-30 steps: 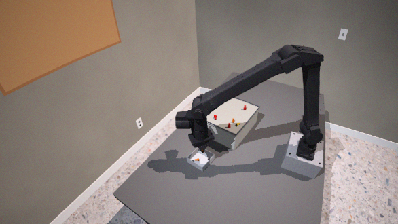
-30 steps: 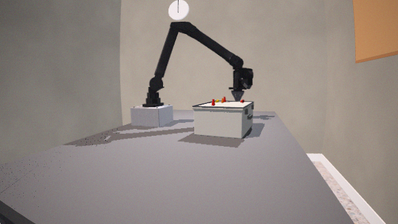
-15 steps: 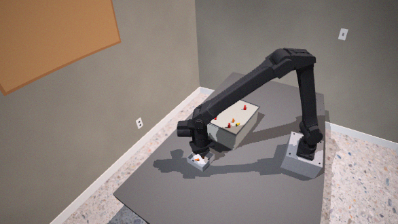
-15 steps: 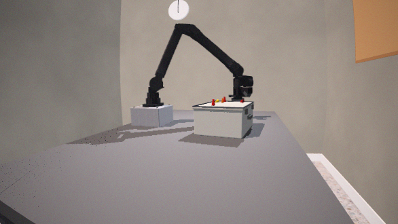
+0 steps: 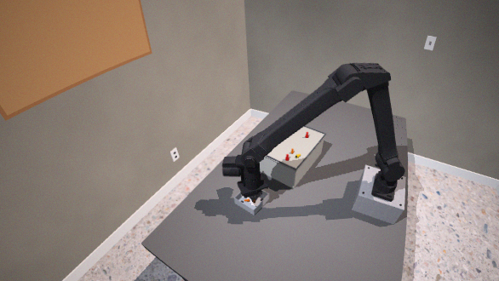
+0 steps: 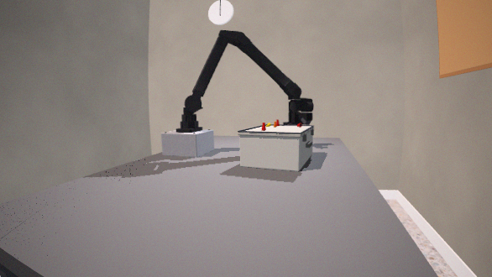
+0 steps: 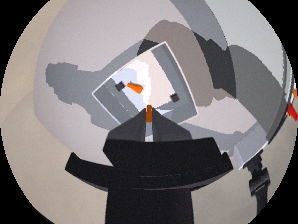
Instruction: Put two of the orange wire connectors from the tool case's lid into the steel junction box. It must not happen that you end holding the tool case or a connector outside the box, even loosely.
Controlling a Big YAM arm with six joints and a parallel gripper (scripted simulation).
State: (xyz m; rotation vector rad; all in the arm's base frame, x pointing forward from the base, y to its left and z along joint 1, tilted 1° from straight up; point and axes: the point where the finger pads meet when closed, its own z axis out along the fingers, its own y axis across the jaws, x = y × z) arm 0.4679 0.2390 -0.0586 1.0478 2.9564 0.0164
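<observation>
Pinching a small orange wire connector (image 7: pixel 149 115), black gripper (image 7: pixel 149 124).

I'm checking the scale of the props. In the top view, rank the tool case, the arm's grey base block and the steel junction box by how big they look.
Largest to smallest in the top view:
1. Tool case
2. Grey base block, not much smaller; it sits at a similar distance, so the order seems safe.
3. Steel junction box, clearly smallest, though partly hidden under the gripper.
</observation>
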